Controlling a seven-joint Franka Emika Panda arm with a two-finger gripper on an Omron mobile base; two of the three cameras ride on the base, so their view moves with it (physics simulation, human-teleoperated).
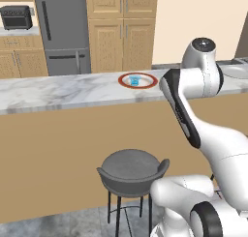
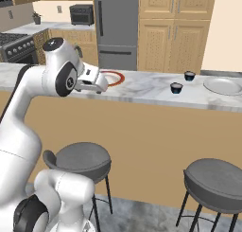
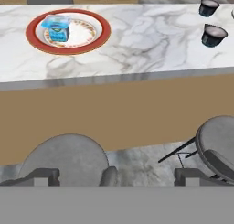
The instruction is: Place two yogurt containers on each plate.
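One yogurt cup plated, more still to fetch.

The pale blue yogurt cup [image 3: 56, 27] sits inside the red-rimmed plate [image 3: 103, 33], far ahead of my fingers [image 3: 109, 176] and off to their left in the hand view. Two dark yogurt cups [image 3: 213, 34] stand apart on the marble table [image 3: 146, 40], far ahead and to the right, the nearer one closer to the table's front edge. My fingers are spread wide with nothing between them, hanging back over the stools [image 3: 64, 159], short of the table. I judge the next job is picking up the nearer dark cup: I should carry over the table edge, come down with a finger on either side of its wall, and close only once it sits squarely between them, leaving the cup behind untouched.
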